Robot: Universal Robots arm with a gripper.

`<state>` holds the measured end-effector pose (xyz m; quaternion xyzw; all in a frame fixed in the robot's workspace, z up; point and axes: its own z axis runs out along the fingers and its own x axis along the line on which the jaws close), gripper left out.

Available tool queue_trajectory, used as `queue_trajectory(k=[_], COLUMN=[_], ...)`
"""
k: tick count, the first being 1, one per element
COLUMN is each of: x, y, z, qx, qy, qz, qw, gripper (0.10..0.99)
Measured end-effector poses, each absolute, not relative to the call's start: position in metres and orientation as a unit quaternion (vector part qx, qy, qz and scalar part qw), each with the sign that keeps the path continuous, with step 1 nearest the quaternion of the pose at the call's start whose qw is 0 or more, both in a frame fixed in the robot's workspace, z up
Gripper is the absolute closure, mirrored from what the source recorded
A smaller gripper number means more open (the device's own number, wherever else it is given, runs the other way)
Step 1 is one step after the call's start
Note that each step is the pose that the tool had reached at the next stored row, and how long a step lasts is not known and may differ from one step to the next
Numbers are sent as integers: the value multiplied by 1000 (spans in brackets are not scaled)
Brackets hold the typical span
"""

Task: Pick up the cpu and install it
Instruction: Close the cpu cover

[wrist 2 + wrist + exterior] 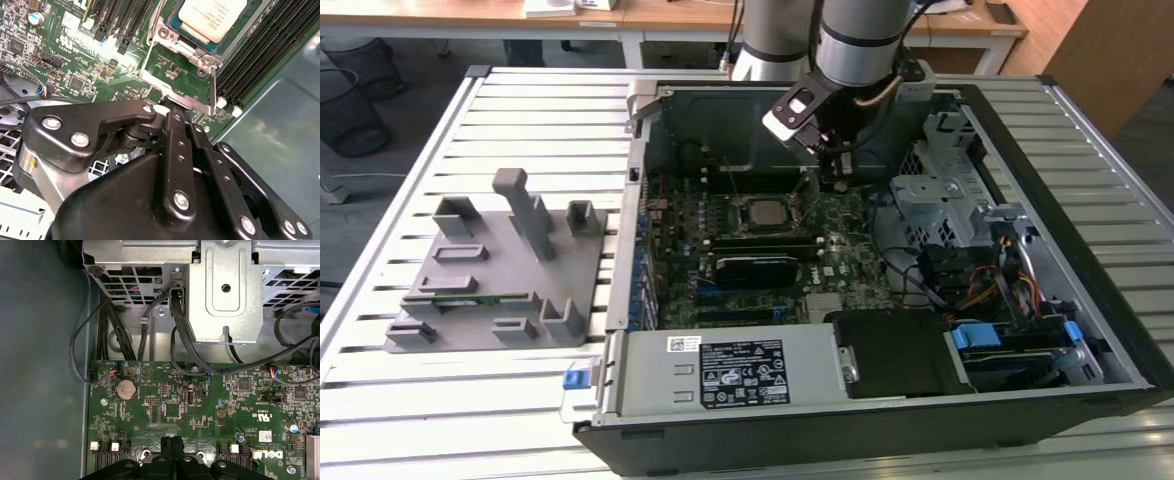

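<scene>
**On the slatted bench: cpu [765, 212] seated in its socket, gripper [838, 172] clenched**

On a pale slatted metal table [534, 100] we log one open computer case [854, 440] lying flat. Behind it are light wooden desks [680, 15] and dark mesh bins [350, 110] on a grey floor.

Count on the table: one case and one grey holder block [480, 265] at the exterior view's left. One green memory stick [467, 297] lies in that block.

Count inside the case: one green motherboard [847, 270], one cpu and one labelled power supply box [720, 365] along the wall nearest the exterior camera. We also note one round coin cell [126, 388] on the board.

The cpu lies flat in the socket at the middle of the motherboard, silvery top up. In the second wrist view [215, 17] a metal frame [180, 97] surrounds it.

One arm [861, 40] reaches down into the case. Its gripper hangs over the board just beside the socket, toward the exterior view's right. In both wrist views [177, 112] [172, 441] the fingers are pressed together, and we see nothing between them. The tips sit right at the frame's edge; we cannot tell whether they touch it.
</scene>
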<state>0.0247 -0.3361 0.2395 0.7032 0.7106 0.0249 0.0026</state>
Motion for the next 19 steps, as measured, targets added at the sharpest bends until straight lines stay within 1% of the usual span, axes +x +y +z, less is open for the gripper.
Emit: queue_trajectory(k=[19], x=[12], y=[-336], z=[243], qx=[703], qy=[711], qz=[25], qw=[2], gripper=[980])
